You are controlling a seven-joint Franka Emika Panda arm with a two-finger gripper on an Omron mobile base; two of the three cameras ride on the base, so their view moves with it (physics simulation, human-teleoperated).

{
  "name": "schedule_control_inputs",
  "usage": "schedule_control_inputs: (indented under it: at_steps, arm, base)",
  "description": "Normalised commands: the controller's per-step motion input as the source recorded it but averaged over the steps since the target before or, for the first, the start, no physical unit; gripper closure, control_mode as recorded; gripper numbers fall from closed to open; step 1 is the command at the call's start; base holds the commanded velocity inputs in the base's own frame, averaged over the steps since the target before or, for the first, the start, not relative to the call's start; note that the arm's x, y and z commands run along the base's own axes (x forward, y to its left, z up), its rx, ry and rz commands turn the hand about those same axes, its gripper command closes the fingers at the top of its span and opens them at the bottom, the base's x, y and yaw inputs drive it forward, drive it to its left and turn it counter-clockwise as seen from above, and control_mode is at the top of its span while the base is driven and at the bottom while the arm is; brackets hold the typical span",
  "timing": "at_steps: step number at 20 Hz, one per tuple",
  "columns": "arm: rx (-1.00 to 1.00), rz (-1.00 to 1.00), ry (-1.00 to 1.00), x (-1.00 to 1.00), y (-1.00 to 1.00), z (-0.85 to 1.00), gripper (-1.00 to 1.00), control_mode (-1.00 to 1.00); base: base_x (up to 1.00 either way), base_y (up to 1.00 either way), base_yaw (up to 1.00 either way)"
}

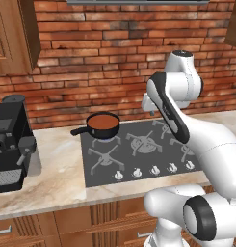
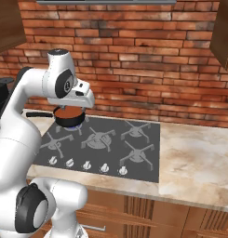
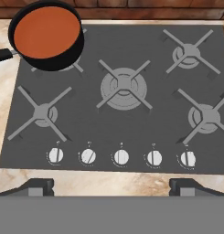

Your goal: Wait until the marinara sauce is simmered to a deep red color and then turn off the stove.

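The gripper (image 3: 111, 186) hangs above the stove's (image 3: 145, 119) front edge, jaws wide and empty. Directly ahead sit 5 white knobs (image 3: 121, 157): small, rigid, smooth, probably best pinched across the cap and rotated. Far ahead and left, the marinara sauce (image 3: 46, 31) fills its saucepan (image 3: 63, 58), orange-red.

In the right base view the arm's hand covers the upper part of the saucepan (image 2: 69, 118), leaving most of the marinara sauce (image 2: 66, 113) in view. In the hand view the pan's handle (image 3: 2, 55) runs off the left edge. The knobs' (image 3: 121, 157) markings are too small to read.
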Motion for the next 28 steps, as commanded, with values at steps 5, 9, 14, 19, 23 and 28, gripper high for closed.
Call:
schedule_control_inputs:
  at_steps: [5, 9, 14, 19, 23, 28]
  arm:
    - [0.00, 0.00, 0.00, 0.00, 0.00, 0.00, -1.00, -1.00]
    - [0.00, 0.00, 0.00, 0.00, 0.00, 0.00, -1.00, -1.00]
    - [0.00, 0.00, 0.00, 0.00, 0.00, 0.00, -1.00, -1.00]
    - [0.00, 0.00, 0.00, 0.00, 0.00, 0.00, -1.00, -1.00]
    - [0.00, 0.00, 0.00, 0.00, 0.00, 0.00, -1.00, -1.00]
    - [0.00, 0.00, 0.00, 0.00, 0.00, 0.00, -1.00, -1.00]
  base:
    - [0.00, 0.00, 0.00]
    - [0.00, 0.00, 0.00]
    - [0.00, 0.00, 0.00]
    - [0.00, 0.00, 0.00]
    - [0.00, 0.00, 0.00]
    - [0.00, 0.00, 0.00]
